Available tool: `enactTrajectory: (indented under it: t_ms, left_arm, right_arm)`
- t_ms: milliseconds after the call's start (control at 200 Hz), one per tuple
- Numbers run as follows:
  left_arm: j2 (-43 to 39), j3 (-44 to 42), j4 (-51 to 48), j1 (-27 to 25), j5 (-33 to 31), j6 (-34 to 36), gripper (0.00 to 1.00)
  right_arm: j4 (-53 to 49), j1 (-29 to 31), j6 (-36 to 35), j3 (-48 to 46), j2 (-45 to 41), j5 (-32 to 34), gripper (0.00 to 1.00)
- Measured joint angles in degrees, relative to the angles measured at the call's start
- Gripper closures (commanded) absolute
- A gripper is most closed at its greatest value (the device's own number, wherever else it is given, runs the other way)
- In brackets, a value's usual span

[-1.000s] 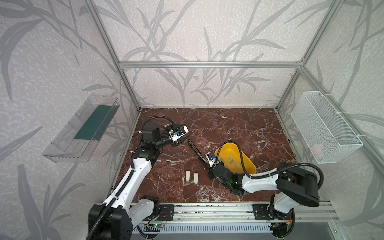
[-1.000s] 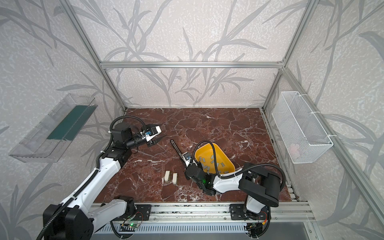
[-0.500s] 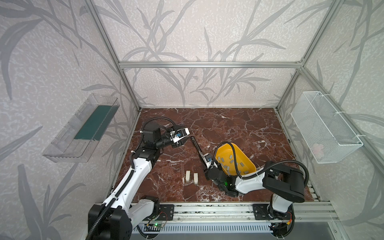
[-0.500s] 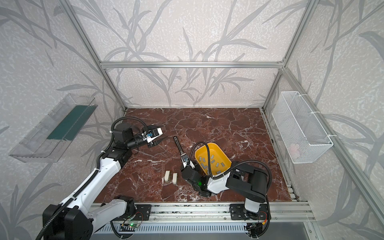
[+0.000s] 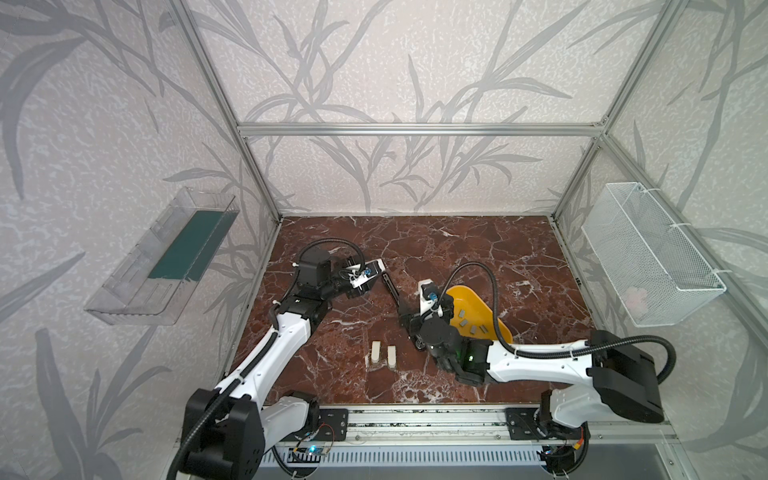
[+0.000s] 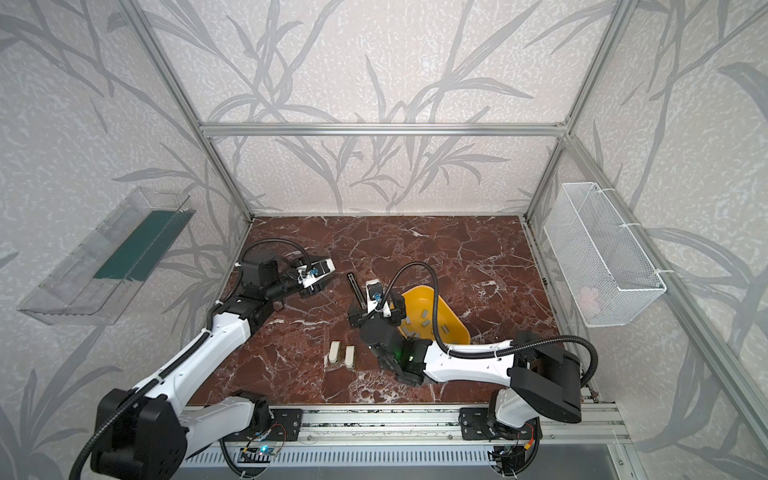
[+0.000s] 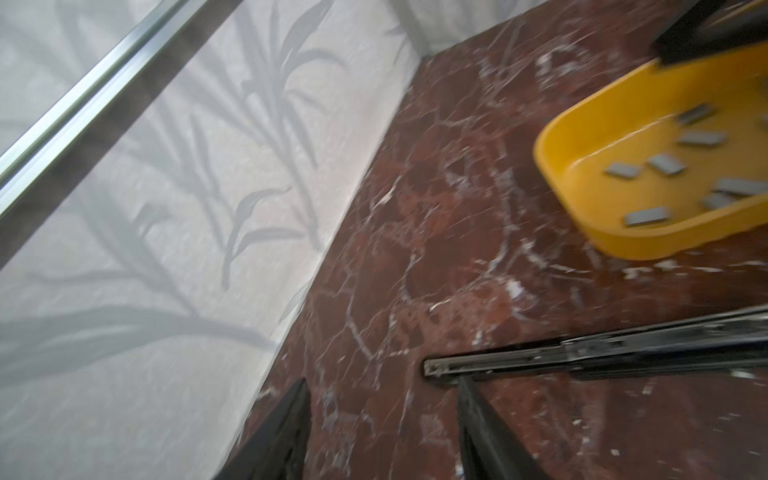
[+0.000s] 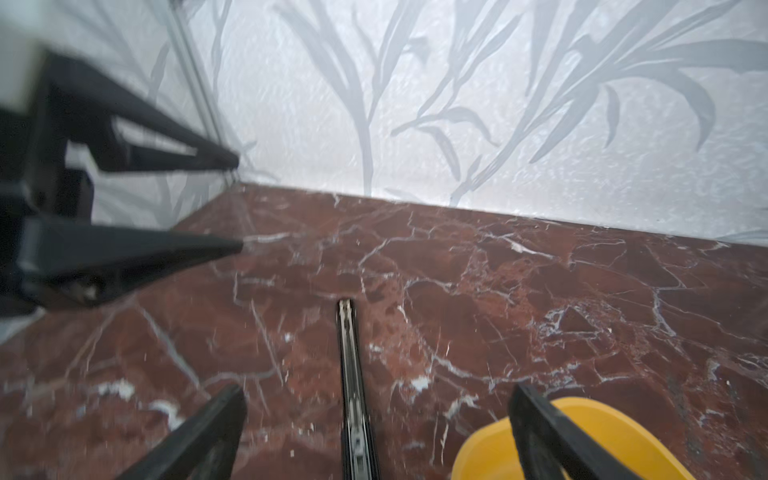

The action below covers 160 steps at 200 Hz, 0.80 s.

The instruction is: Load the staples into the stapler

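Stapler (image 5: 392,289) lies flat on the red marble worktop (image 5: 457,241), long, thin and black, running slantwise between my two tools and just beside the yellow tray (image 7: 623,245) without touching it. Its far end stops just short of my left tool (image 7: 383,381), and its near length runs between the fingers of my right tool (image 8: 378,388). My right tool is spread wide, one finger on each side of the stapler with clear marble showing in both gaps, so it grips nothing. My left tool is partly open, its fingers apart with only bare worktop between them, and it is empty too; the stapler's tip sits just off one of its fingers. From the right wrist view the stapler shows a narrow metal channel facing up, so I judge that it is lying open, though the blur keeps me from being sure. That would put me past the fetching step: my right tool has just opened and risen from the stapler, as after putting a strip in, and the other staple strips (image 7: 647,216) are still in the tray, where they lie flat and scattered on its floor. My next move calls for swinging my right tool away from the tray, to the left by the stapler's far end. After that I have to close the stapler, with my left tool drawing back from the far end. The two cream blocks (image 5: 376,352) stand well apart from all this
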Motion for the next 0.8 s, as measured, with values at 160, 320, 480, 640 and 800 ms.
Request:
enactTrajectory:
  t_ms: [160, 320, 480, 640, 800]
  left_arm:
    - [1.95, 1.53, 2.43, 1.60, -8.28, -4.59, 0.39]
    - [2.67, 4.76, 5.11, 2.38, -14.78, -9.42, 0.41]
    - [3.82, 6.54, 8.87, 4.94, -18.10, -13.38, 0.42]
    - [3.82, 6.29, 10.99, 5.79, -18.51, -14.40, 0.42]
    - [2.67, 5.11, 12.09, 5.77, -17.84, -14.82, 0.42]
  right_arm:
    - [14.29, -2.80, -8.68, 9.75, 16.00, 2.23, 0.01]
    - [29.44, -2.21, -25.38, 25.77, 39.71, 3.69, 0.01]
    - [36.02, -1.57, -37.44, 37.27, 51.63, 5.25, 0.01]
    - [35.91, -1.57, -39.23, 44.30, 54.05, 5.38, 0.01]
    - [34.45, -2.38, -39.01, 51.74, 57.11, 4.76, 0.01]
